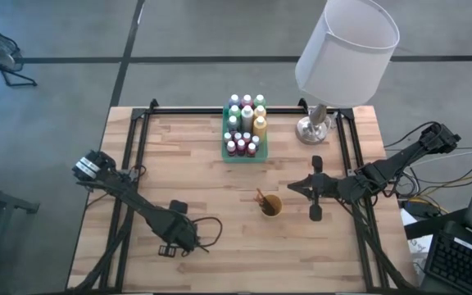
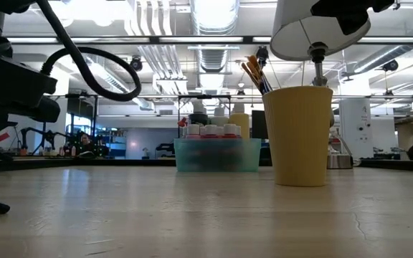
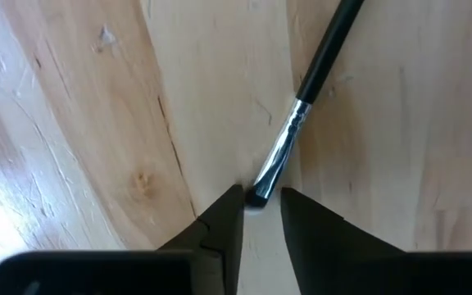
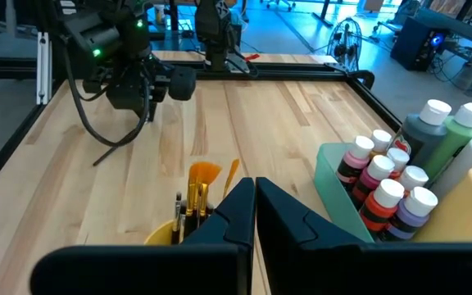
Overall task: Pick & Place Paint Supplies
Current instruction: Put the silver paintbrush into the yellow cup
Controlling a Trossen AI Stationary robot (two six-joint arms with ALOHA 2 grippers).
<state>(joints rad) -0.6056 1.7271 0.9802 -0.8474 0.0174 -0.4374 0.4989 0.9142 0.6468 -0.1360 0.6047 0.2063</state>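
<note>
The left gripper was lowered onto the table near its front-left part, pointed straight down over a loose paintbrush. The fingers were narrowed to a small gap, and the bristle end of the brush lay in that gap just past the tips, with the metal collar and dark handle running away across the wood. The brush was still flat on the boards. Whether the fingers were already pressing it could not be told, since the contact was hidden behind the tips; it was judged that a pinch was being set up at the end of the brush so that it could be lifted and carried off.

The cup stood near the middle of the table, with other brushes stood upright in it, bristles up, so it was taken to be the place meant for this one. The paint bottles were packed upright in the green tray at the back, beside a lamp, and seemed already sorted.

The right gripper was held just beside the cup, its fingers pressed together on nothing, apparently parked clear of the left arm's path.
</note>
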